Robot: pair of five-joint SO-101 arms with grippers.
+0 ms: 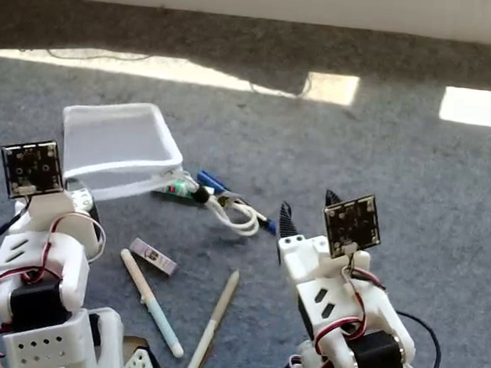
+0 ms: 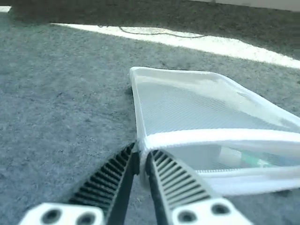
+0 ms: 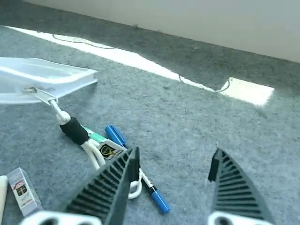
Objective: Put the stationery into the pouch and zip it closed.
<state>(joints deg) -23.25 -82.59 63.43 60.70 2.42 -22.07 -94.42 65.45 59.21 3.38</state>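
Note:
The white mesh pouch [image 1: 122,146] is held up by its near corner with its mouth toward the arms. My left gripper [image 2: 142,161] is shut on the near corner of the pouch's rim [image 2: 197,138]; something green and white [image 2: 239,157] shows through the mesh. A white cord [image 3: 58,112] with a black bead [image 3: 73,130] runs from the zipper pull [image 3: 40,95]. Beside it lie a green-white tube [image 3: 101,144] and a thin blue-capped pen [image 3: 157,197] with a blue end. My right gripper [image 3: 173,164] hangs open above these, holding nothing.
A small lilac box [image 1: 154,256] and two long pale pens [image 1: 149,299] [image 1: 215,321] lie on the grey carpet between the two arm bases. A thin cable [image 1: 277,89] crosses the sunlit strip at the back. Bare carpet stretches to the right.

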